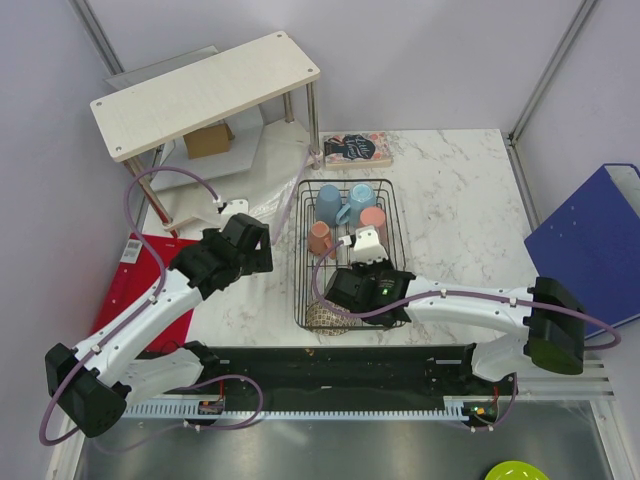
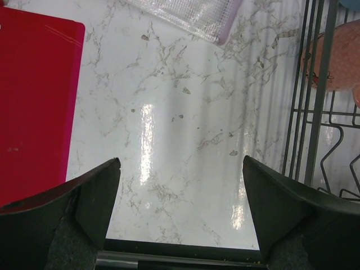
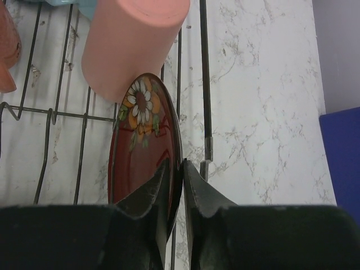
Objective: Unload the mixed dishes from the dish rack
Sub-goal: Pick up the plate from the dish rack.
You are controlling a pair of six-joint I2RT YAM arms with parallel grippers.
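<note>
The black wire dish rack (image 1: 345, 300) stands mid-table. In it are two light blue mugs (image 1: 328, 200) (image 1: 360, 197), a salmon-pink mug (image 1: 319, 238), the taller salmon-pink tumbler (image 1: 372, 220) and a speckled bowl (image 1: 325, 317) at the near end. My right gripper (image 1: 363, 256) reaches into the rack. In the right wrist view it (image 3: 175, 169) is shut on the rim of the dark red plate (image 3: 140, 152), which stands on edge just before the tumbler (image 3: 132, 45). My left gripper (image 1: 250, 238) is open and empty over the table, left of the rack (image 2: 318, 112).
A white wooden shelf (image 1: 200, 90) with a cardboard box (image 1: 208, 140) under it stands at the far left. A red board (image 1: 135, 290) lies left, a booklet (image 1: 355, 148) behind the rack, a blue folder (image 1: 590, 240) at the right. A clear mesh pouch (image 2: 191, 17) lies ahead of the left gripper.
</note>
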